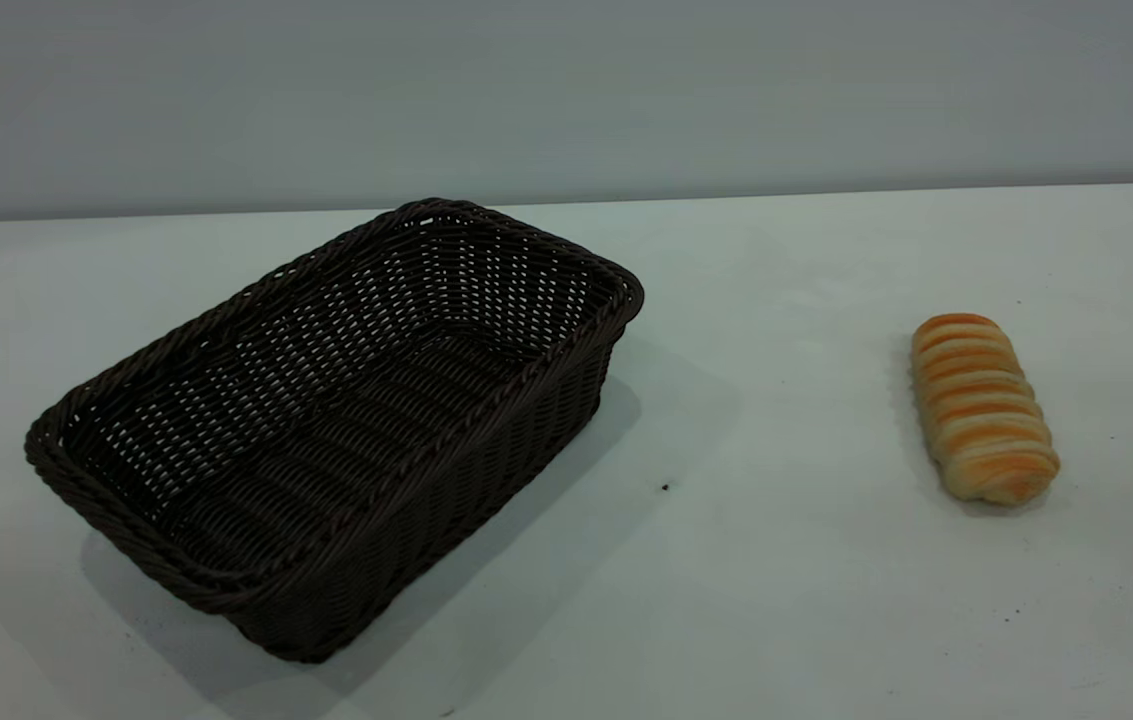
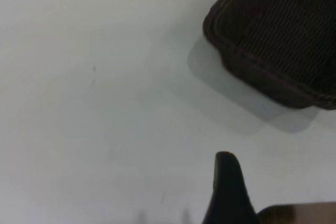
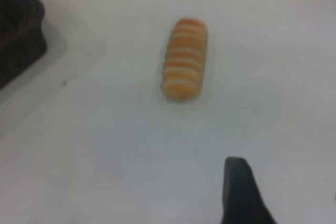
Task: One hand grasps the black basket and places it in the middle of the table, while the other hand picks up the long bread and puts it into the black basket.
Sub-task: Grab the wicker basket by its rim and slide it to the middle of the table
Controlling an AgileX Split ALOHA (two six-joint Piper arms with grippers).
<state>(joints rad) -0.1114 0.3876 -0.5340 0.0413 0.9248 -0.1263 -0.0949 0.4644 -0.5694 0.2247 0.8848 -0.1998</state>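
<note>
Nothing grasped yet: black basket point(image 1: 326, 430) left of frame, long bread point(image 1: 983, 408) right, well apart on the table point(image 1: 776, 600).
Next, each gripper must descend; I cannot tell their fingers' state.

left pincer point(image 2: 227, 182), right pincer point(image 3: 239, 187), both aloft

A plain grey wall point(image 1: 566, 90) behind, evenly lit.

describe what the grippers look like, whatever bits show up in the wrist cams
Little shows. The left gripper appears only as one black, tapered finger with a rounded tip, plus a brownish part beside it. The right gripper shows one similar dark finger. No cables or markings are visible.
</note>
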